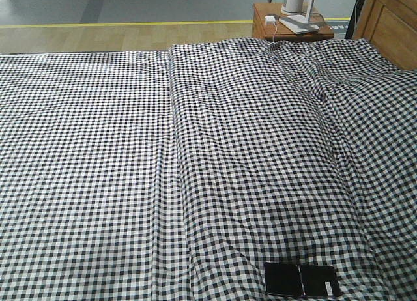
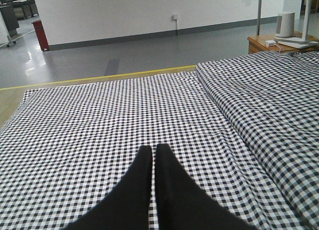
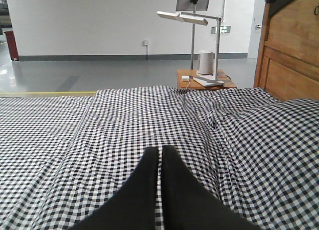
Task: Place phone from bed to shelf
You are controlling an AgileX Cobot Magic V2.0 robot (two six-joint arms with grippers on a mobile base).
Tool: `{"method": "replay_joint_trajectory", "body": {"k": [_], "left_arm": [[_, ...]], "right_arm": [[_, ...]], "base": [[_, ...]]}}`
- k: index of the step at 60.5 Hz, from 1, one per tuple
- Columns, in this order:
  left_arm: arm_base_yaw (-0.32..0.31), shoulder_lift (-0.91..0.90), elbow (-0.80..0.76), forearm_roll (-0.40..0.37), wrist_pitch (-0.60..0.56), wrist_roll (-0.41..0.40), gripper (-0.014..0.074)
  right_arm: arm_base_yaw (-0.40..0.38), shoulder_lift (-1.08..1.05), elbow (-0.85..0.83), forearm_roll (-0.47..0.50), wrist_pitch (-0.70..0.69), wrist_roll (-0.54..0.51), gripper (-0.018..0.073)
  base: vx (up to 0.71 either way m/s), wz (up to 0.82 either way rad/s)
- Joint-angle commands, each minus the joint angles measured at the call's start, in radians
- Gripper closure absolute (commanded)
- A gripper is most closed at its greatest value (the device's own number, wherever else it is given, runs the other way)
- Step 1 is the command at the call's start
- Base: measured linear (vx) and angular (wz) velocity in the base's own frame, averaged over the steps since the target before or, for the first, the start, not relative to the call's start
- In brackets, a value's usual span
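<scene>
The phone [image 1: 301, 279], a flat glossy black slab with a crease across its middle and a small white sticker, lies on the bed [image 1: 195, 157] near the bottom edge of the front view, right of centre. The bed wears a wrinkled black-and-white gingham sheet. Neither gripper shows in the front view. My left gripper [image 2: 153, 149] hovers over the sheet [image 2: 99, 120] with its two black fingers pressed together, holding nothing. My right gripper [image 3: 161, 150] is likewise shut and empty above the sheet [image 3: 124, 120]. The phone is out of both wrist views. The shelf is at the far top left of the left wrist view, beyond the bed.
A brown wooden headboard [image 1: 391, 21] stands at the right, also in the right wrist view as headboard [image 3: 294, 51]. A small reddish-brown bedside table [image 1: 290, 24] with a white lamp base [image 3: 212, 79] and a white charger sits beyond the bed. Grey floor with a yellow line [image 1: 124, 24] lies behind.
</scene>
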Motion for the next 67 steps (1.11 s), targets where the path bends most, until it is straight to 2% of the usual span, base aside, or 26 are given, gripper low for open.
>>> {"method": "replay_joint_trajectory", "body": {"k": [1,41,51,60,67], "left_arm": [[-0.002,-0.014,-0.022,-0.009,-0.072,-0.006,0.0595],[-0.002,-0.014,-0.022,-0.009,-0.072,-0.006,0.0595],[-0.002,-0.014,-0.022,-0.009,-0.072,-0.006,0.0595],[-0.002,-0.014,-0.022,-0.009,-0.072,-0.006,0.0595],[-0.002,-0.014,-0.022,-0.009,-0.072,-0.006,0.0595]], "right_arm": [[-0.005,-0.012,0.005,-0.011,-0.072,-0.01,0.0564],[-0.007,-0.012,0.005,-0.009,-0.082,-0.014,0.0564],[-0.007,-0.012,0.002,-0.009,-0.222,-0.013,0.0564],[-0.007,-0.012,-0.005,-0.009,-0.478,-0.013,0.0564],[-0.007,-0.012,-0.072,-0.002,-0.516,-0.013,0.0564]], "base": [[0.0,0.0],[0.0,0.0],[0.0,0.0],[0.0,0.0],[0.0,0.0]]}}
